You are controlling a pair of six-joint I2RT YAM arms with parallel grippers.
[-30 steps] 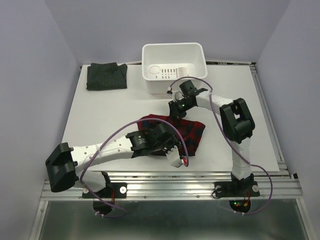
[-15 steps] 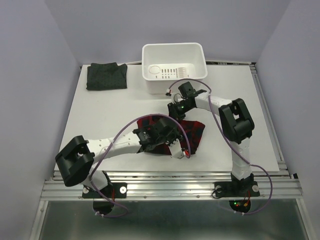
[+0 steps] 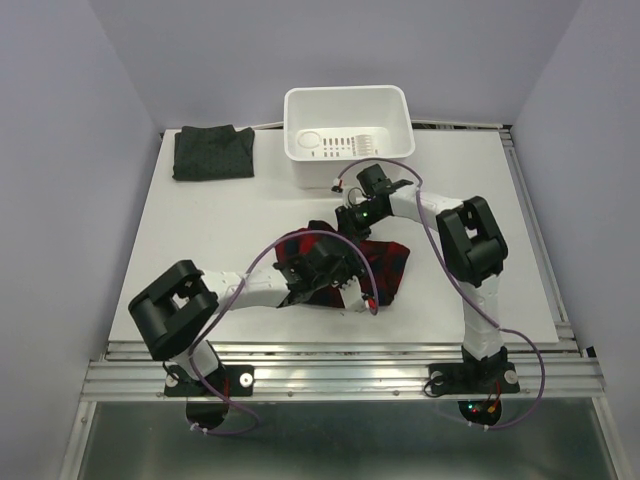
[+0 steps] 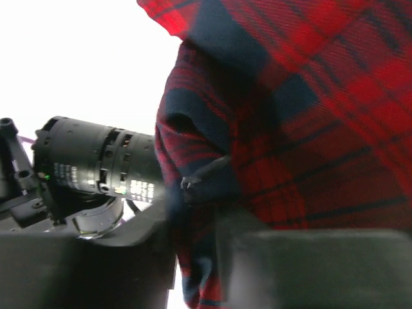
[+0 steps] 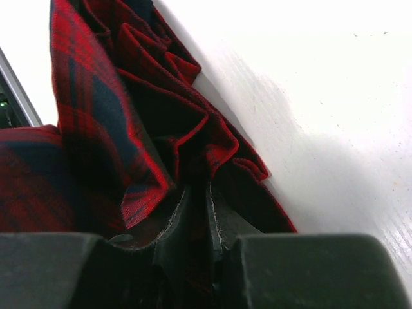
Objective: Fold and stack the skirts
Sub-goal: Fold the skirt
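Note:
The red-and-navy plaid skirt (image 3: 385, 262) lies crumpled at the table's middle front. My left gripper (image 3: 340, 262) is opening on a fold of it, with cloth loose between the jaws in the left wrist view (image 4: 196, 257). My right gripper (image 3: 347, 222) is shut on the skirt's far edge, and the right wrist view shows the jaws closed on a thin fold of plaid (image 5: 196, 212). The dark charcoal grey skirt (image 3: 213, 152) lies folded at the far left corner of the table.
A white plastic tub (image 3: 347, 133) stands at the back, just behind my right gripper. The white table (image 3: 220, 230) ends at a metal rail along the front. Purple cables loop from both arms over the skirt.
My left arm has swung inward and away from the front edge, toward my right gripper. The skirt has bunched up. The right gripper has stayed in place.

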